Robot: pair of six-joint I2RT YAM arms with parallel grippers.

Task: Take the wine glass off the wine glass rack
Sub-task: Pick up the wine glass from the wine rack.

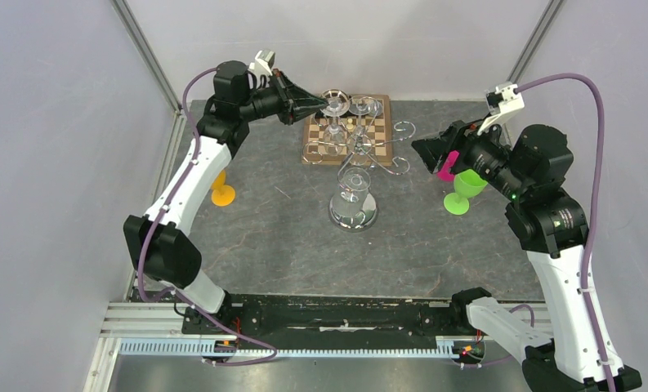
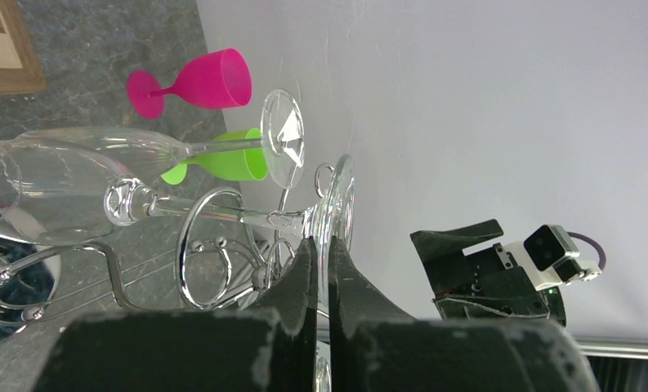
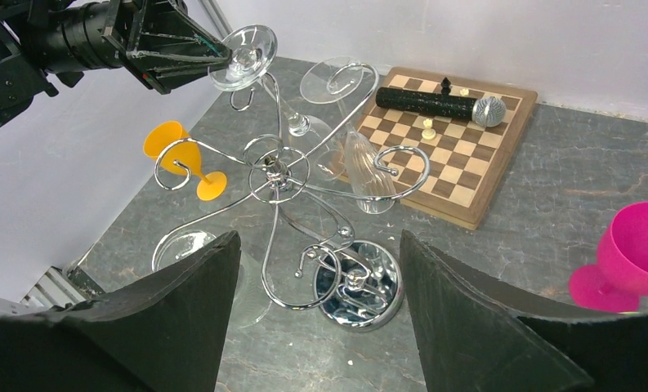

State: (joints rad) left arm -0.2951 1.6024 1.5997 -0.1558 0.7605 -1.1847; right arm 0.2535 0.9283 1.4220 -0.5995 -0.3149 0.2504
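Observation:
The wine glass rack [image 1: 353,214] is a silver wire stand with a round mirrored base [image 3: 359,286] and curled hook arms [image 3: 278,171], standing mid-table. Several clear wine glasses hang on it. My left gripper [image 2: 324,247] is shut on the edge of the round foot of one wine glass [image 2: 337,200], at the rack's far left side [image 1: 334,102]; its stem still lies in a hook. From the right wrist the pinched foot [image 3: 243,45] shows at upper left. My right gripper [image 3: 320,237] hovers open to the right of the rack [image 1: 431,151], holding nothing.
A wooden chessboard [image 3: 467,175] with a black microphone [image 3: 435,104] lies behind the rack. An orange plastic goblet [image 1: 221,192] stands left. A green one [image 1: 461,192] and a pink one [image 3: 627,257] stand right. Another hung glass [image 3: 369,171] faces the board.

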